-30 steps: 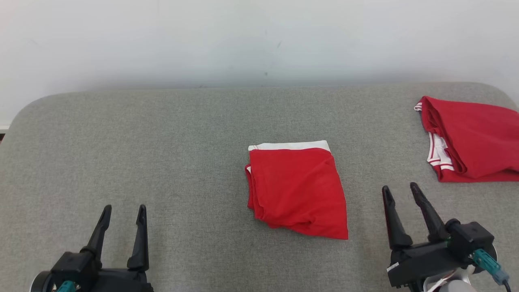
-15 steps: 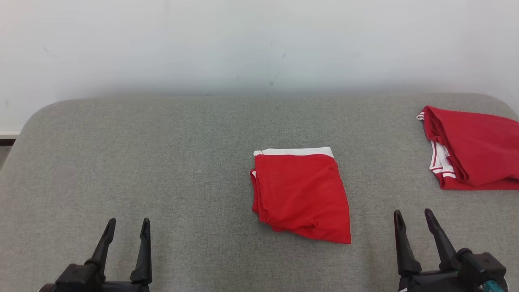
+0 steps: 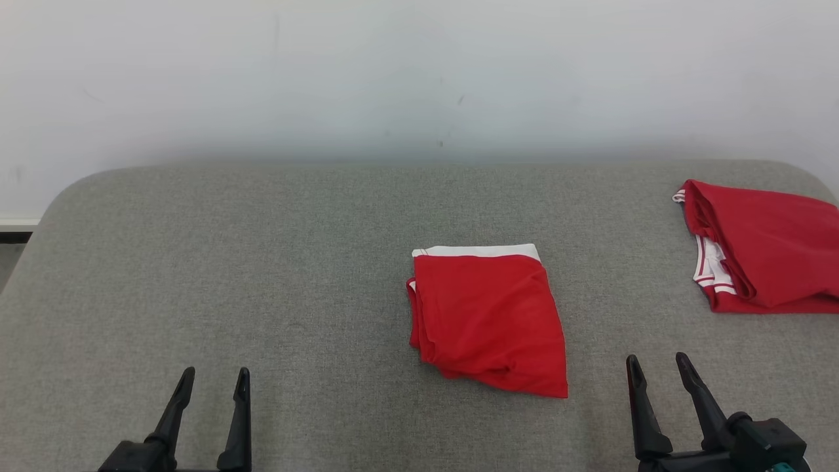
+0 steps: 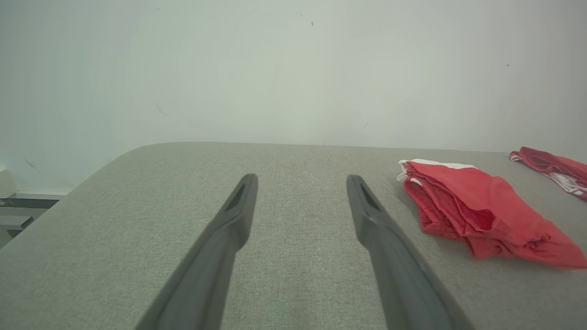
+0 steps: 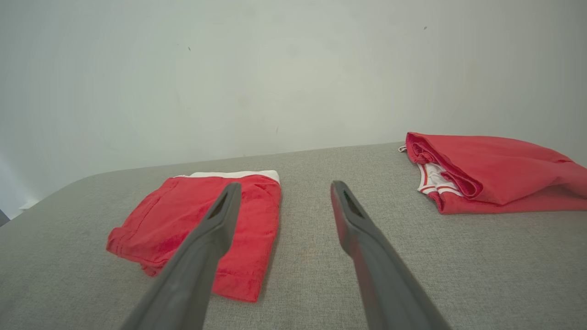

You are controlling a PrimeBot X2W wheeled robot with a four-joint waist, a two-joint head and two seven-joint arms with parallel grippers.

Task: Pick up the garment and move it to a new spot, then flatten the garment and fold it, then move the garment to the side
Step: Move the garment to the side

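Our left gripper and right gripper hang wide and empty while the folded garment lies mid-table, so we judge moving it aside comes next, pinching all layers together.

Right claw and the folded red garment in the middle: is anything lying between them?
Nothing: only bare grey surface separates the right claw from the folded garment, as the head view shows.
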